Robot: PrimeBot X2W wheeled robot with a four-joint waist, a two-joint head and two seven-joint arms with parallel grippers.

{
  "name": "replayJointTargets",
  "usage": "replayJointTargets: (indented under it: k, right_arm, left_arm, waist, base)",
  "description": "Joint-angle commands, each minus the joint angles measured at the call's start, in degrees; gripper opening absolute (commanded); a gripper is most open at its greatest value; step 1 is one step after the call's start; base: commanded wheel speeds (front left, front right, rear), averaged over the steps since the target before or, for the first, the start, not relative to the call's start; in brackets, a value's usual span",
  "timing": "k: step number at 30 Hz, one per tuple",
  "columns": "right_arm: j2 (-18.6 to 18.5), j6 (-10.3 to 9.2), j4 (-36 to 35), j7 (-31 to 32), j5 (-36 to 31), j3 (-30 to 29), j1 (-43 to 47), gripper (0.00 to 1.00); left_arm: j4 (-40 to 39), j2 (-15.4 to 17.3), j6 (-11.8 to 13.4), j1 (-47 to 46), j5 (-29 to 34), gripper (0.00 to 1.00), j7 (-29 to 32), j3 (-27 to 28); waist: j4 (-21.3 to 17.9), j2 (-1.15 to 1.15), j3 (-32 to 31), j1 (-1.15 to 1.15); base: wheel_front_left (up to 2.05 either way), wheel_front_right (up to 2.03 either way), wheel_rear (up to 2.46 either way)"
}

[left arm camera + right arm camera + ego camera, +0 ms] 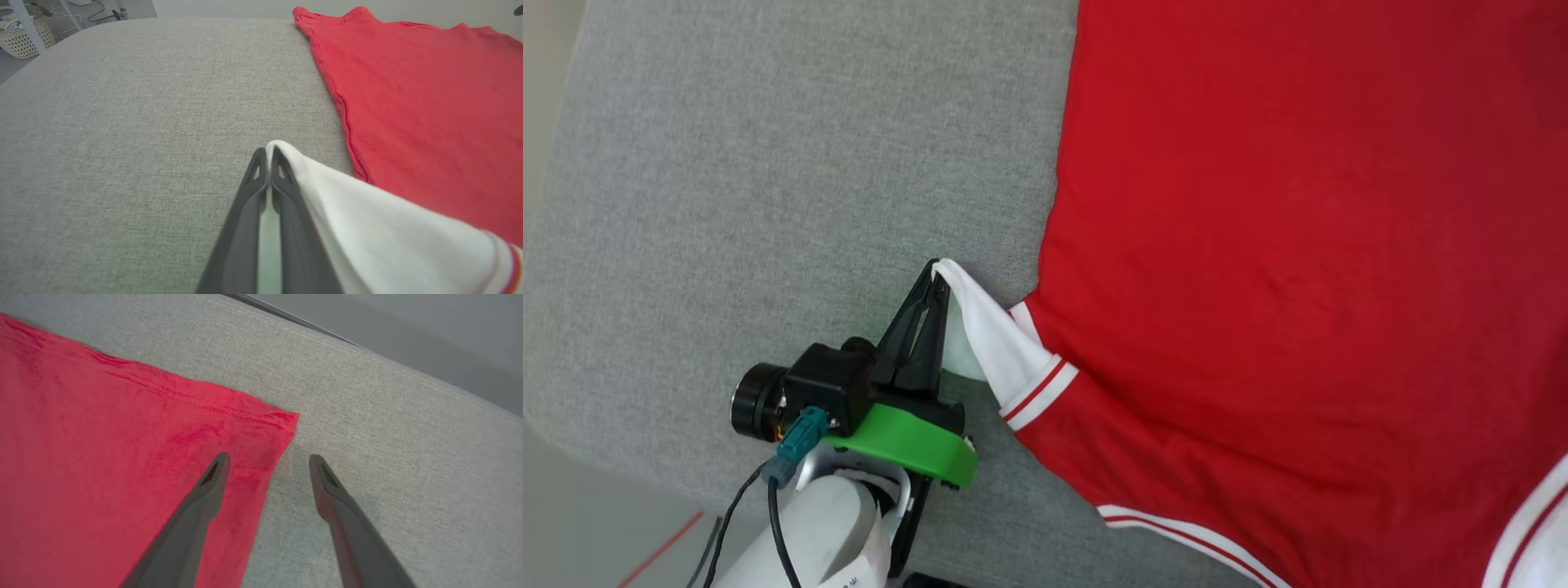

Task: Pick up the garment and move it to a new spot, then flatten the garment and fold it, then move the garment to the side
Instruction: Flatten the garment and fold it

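Note:
The garment (1298,269), a red jersey T-shirt with white sleeves and red-striped trim, lies spread flat over the right part of the grey surface. My left gripper (935,273) is shut on the tip of one white sleeve (996,347) and holds it stretched out to the shirt's left. In the left wrist view the closed fingers (249,204) pinch the white sleeve (367,220), with the red body (425,110) beyond. My right gripper (267,459) stands open above a hem corner of the garment (102,457), one finger over the red cloth, the other over bare grey fabric.
The shirt rests on a grey fabric-covered table (792,180); its near left edge curves off toward the floor, where a red line (662,549) runs. A white wicker basket (20,34) and cables sit beyond the far left corner. The table's far seam (367,355) runs close behind the hem.

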Motion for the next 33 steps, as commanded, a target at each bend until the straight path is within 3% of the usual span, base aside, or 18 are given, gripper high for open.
replayJointTargets:
  k: [1,8,9,10,11,21,33]
  right_arm:
    - [0.61,-0.04,1.15,-0.31,-1.13,0.07,-0.81,1.00]
    - [0.62,-0.04,4.53,-0.20,-1.75,2.57,3.08,1.00]
    - [-0.03,-0.04,4.59,0.22,-1.52,3.08,3.78,0.68]
    - [-0.53,-0.04,4.46,0.27,-1.27,3.36,4.17,0.18]
    - [-1.07,-0.04,4.24,0.09,-0.88,3.45,4.42,0.00]
    - [-2.75,-0.04,0.43,-8.51,1.51,5.48,3.96,0.00]
    - [-14.16,-0.04,-13.27,-20.47,11.51,13.46,19.34,0.00]
  left_arm:
    - [0.10,-0.64,-0.57,-1.33,1.14,0.00,-0.33,0.53]
    - [2.65,-2.80,-2.89,-2.43,3.23,0.00,-0.33,1.30]
    - [3.08,-3.07,-3.19,-2.46,3.46,0.00,-0.33,1.52]
    - [3.36,-3.27,-3.41,-2.47,3.64,0.00,-0.33,1.76]
    - [3.66,-3.48,-3.65,-2.41,3.85,0.00,-0.34,2.11]
    - [5.87,-3.53,-4.64,1.46,5.35,0.00,-0.34,5.08]
    - [5.58,0.26,-2.97,9.42,4.54,0.00,0.55,7.35]
  waist:
    - [3.62,0.00,4.75,-0.01]
    - [3.91,0.00,5.63,-0.01]
    - [3.86,0.00,5.50,-0.01]
    - [3.81,0.00,5.31,-0.01]
    - [3.71,0.00,4.99,-0.01]
    - [0.41,0.00,-2.82,-0.01]
    - [-6.24,0.00,-15.11,-0.01]
  base:
    - [0.00,0.00,0.00]
    - [0.00,0.00,0.00]
    - [0.00,0.00,0.00]
    - [0.00,0.00,0.00]
    - [0.00,0.00,0.00]
    - [0.00,0.00,0.00]
    - [0.00,0.00,0.00]
